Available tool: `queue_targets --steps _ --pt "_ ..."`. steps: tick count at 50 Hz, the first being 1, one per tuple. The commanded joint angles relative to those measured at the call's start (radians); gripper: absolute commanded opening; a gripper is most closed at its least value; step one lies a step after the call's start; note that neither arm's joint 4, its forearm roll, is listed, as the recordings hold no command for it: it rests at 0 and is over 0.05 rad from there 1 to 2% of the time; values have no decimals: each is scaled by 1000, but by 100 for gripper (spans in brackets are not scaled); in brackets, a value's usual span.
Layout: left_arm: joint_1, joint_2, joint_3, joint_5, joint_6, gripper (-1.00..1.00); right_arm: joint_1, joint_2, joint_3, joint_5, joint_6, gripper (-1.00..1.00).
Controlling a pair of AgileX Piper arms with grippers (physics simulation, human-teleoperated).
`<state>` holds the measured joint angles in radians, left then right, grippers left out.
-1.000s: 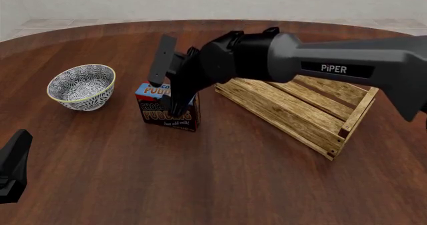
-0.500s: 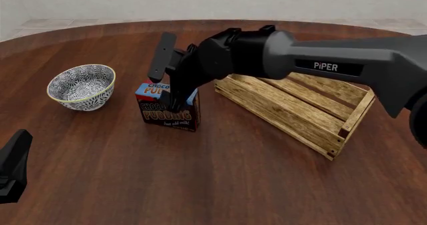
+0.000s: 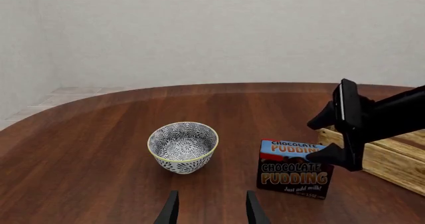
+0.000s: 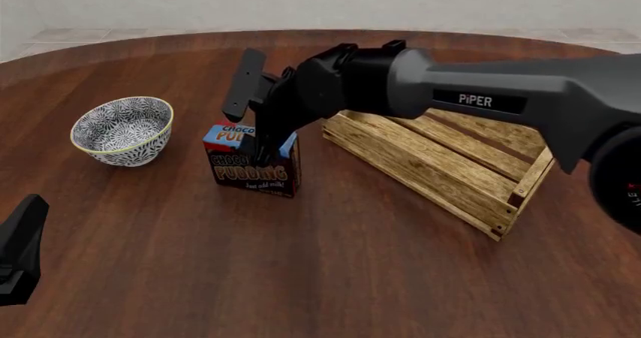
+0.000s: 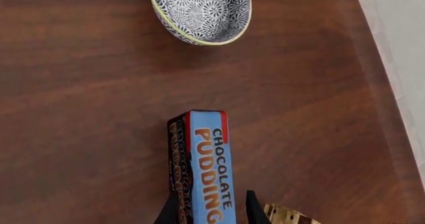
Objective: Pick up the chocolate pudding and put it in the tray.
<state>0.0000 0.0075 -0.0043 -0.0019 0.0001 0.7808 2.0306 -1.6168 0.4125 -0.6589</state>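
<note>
Pudding carton stands upright on the table, between the bowl and the wooden tray. Right gripper straddles its top, fingers spread on either side, not yet clamped. Left gripper idles apart, released.

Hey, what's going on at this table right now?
The right arm has reached across to the chocolate pudding, which stands upright on the table between the patterned bowl and the wooden tray. The right end effector has its fingers down either side of the carton's top edge; whether they already pinch it can't be told. The left end effector waits open, holding nothing, well short of the carton.
</note>
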Motion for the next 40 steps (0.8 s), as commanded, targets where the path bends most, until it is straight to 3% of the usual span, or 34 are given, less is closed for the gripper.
queue_targets --steps 1,40 --pt "0 0 0 0 0 100 -6 21 -13 -3 12 100" --pt "0 0 0 0 0 100 -22 67 -45 -6 39 100"
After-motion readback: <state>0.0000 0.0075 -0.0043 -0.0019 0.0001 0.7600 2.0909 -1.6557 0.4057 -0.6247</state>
